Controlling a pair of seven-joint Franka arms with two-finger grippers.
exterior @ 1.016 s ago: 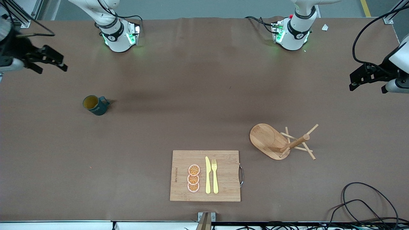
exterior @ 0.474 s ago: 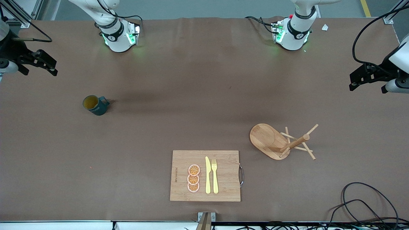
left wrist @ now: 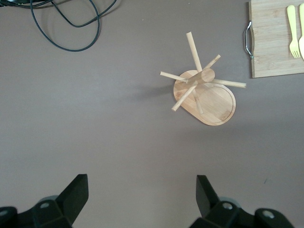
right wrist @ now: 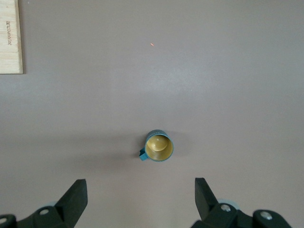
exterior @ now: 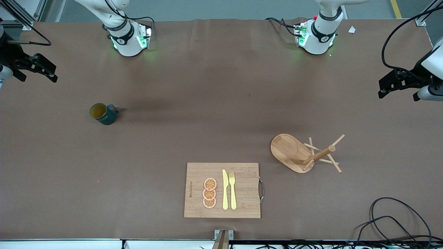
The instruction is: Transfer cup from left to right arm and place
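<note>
The cup (exterior: pixel 102 114), dark teal with a yellowish-gold inside and its handle toward the table's middle, stands upright on the brown table toward the right arm's end. In the right wrist view the cup (right wrist: pixel 159 146) shows from above, well apart from the fingers. My right gripper (exterior: pixel 38 77) is open and empty, up in the air over the table's edge at the right arm's end; it also shows in its wrist view (right wrist: pixel 141 190). My left gripper (exterior: pixel 397 94) is open and empty over the left arm's end of the table, and its wrist view (left wrist: pixel 141 190) shows bare table between the fingers.
A wooden peg rack (exterior: pixel 301 154) stands toward the left arm's end, also in the left wrist view (left wrist: pixel 204 95). A cutting board (exterior: pixel 242 193) with a yellow knife, fork and orange slices lies near the front camera. Black cables (exterior: pixel 398 221) lie at the corner.
My right gripper has drawn away from the cup toward the table's edge at the right arm's end. The cup and the left arm have not moved.
</note>
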